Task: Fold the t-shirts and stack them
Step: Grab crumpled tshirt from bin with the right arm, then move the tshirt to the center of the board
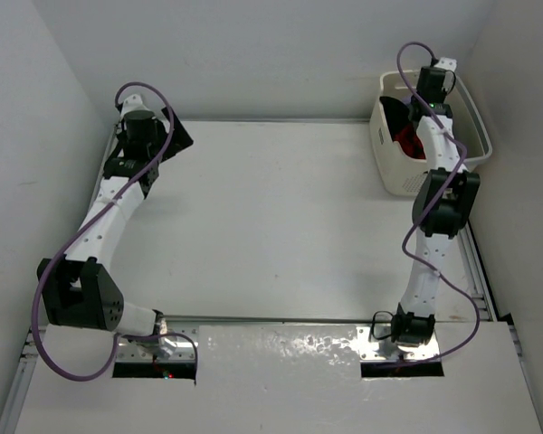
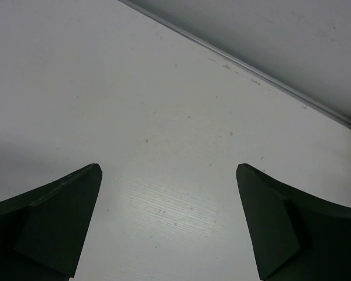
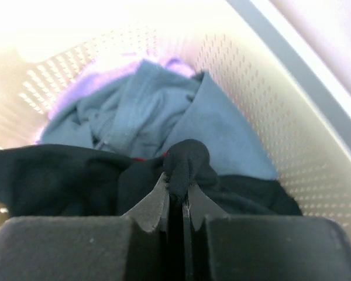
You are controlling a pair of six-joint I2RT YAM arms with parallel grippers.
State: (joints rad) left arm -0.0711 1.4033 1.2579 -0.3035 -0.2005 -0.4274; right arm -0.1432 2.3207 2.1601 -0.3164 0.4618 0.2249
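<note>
The right gripper (image 3: pixel 175 198) was clenched on a fold of a black t-shirt (image 3: pixel 58 181), the pinched cloth bunching up in a knob just above its 2 fingertips at the lower middle of the right wrist view. That shirt lay across the bottom of the frame inside the white perforated basket (image 3: pixel 275 123). Behind it, toward the centre, sat a crumpled blue t-shirt (image 3: pixel 164 117), and a purple garment (image 3: pixel 76 88) showed behind that at the upper left, washed out by bright light. A thin sliver of red peeked between the black and the blue cloth.

In the top view the basket (image 1: pixel 398 176) stood at the upper right of the frame, on the far right corner of the table (image 1: pixel 281 226). The right arm (image 1: pixel 439 194) reached up into it, and red fabric (image 1: pixel 407 140) showed inside beside the arm.

The left gripper (image 2: pixel 168 168) was released, its 2 dark fingers (image 2: pixel 58 216) spread wide apart over the bare white tabletop (image 2: pixel 164 105), holding nothing. From above, the left arm (image 1: pixel 104 212) stretched to the upper left of the frame, near the table's far left corner, well apart from the basket.
</note>
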